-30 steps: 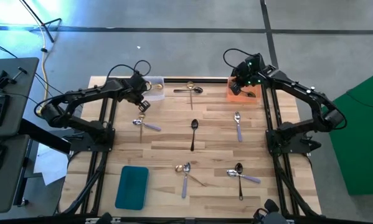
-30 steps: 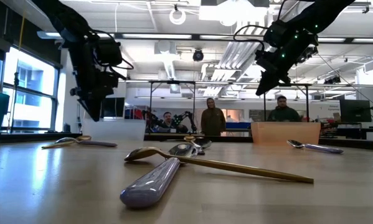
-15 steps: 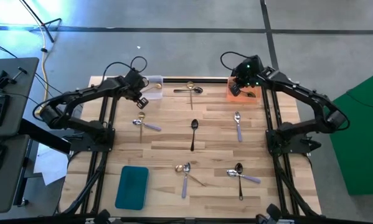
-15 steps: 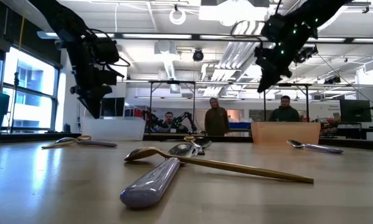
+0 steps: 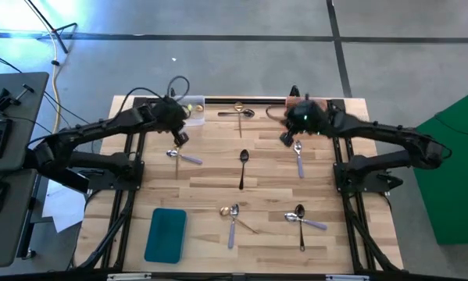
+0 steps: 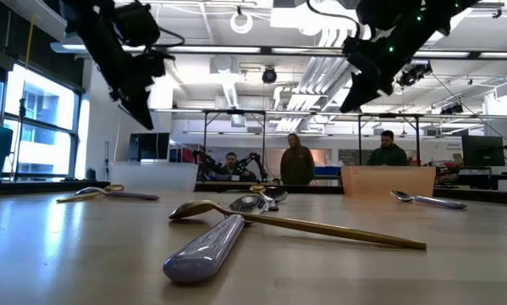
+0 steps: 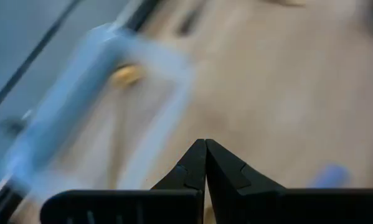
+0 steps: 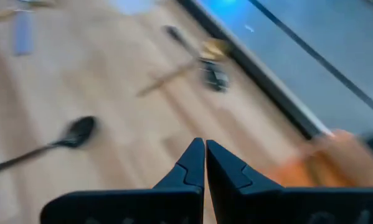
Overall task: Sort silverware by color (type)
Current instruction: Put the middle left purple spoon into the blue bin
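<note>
The black spoon (image 5: 243, 166) with long thin handle lies at the centre of the wooden slat surface (image 5: 210, 191) and serves as ref. point.

Left of it, near the front edge, lies the flat teal rectangular tray (image 5: 166, 234). Left and towards the back, the left gripper (image 5: 179, 135) hangs above the surface; jaws pressed together, nothing between them, as the left wrist view shows. Just under it lies a silver spoon with pale lilac handle (image 5: 183, 157) crossed w/ a gold one. Behind that gripper sits the clear plastic tray (image 5: 193, 109) with a gold item inside.

Straight behind the black spoon, at the back edge, a gold and a dark spoon (image 5: 239, 112) lie crossed. In front of it, a lilac-handled spoon and gold spoon (image 5: 234, 216) lie together.

Right of the black spoon, the right gripper (image 5: 287, 137) hovers above the surface, jaws closed & empty. Just beside it lies another silver spoon w/ lilac handle (image 5: 298, 158). Behind it the orange tray (image 6: 388, 180) stands at the back edge. Right and forward, a black spoon crossing a lilac-handled one (image 5: 301, 220).
</note>
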### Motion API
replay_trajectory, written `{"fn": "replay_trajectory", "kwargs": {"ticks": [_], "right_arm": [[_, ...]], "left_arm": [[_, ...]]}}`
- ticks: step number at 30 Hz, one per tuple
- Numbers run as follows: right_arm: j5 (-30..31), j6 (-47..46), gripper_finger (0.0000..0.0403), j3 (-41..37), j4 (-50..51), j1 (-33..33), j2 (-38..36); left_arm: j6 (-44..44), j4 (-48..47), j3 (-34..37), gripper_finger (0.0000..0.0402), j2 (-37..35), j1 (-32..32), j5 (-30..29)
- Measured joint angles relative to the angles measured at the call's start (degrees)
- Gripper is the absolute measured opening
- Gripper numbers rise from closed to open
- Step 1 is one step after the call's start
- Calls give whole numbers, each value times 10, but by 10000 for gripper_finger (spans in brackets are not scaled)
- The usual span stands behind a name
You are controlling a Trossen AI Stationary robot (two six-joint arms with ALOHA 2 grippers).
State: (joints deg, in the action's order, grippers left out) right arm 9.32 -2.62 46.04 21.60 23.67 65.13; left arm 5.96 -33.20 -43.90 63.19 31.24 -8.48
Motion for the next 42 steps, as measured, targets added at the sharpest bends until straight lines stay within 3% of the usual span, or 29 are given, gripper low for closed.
{"fn": "replay_trajectory", "kwargs": {"ticks": [4, 9, 19, 24, 31, 39, 42], "right_arm": [[-51, 16, 0, -87, -163, -41, 0], [-64, 30, 0, -164, -312, -80, 0], [-28, 45, 0, -179, -335, -135, 1], [-6, 48, 0, -179, -335, -150, 1], [0, 57, 0, -179, -335, -156, 1], [0, 57, 0, -179, -336, -155, 1], [0, 57, 0, -179, -338, -155, 1]], "left_arm": [[35, -24, 0, 1, 5, -64, 76], [27, -63, 0, 18, 57, -128, 66], [93, -38, 0, 123, 200, -175, 24], [123, -17, 0, 141, 247, -175, 21], [153, -19, -3, 114, 289, -175, 16], [186, -33, -9, 24, 294, -174, 14], [193, -45, -25, 6, 295, -173, -15]]}}
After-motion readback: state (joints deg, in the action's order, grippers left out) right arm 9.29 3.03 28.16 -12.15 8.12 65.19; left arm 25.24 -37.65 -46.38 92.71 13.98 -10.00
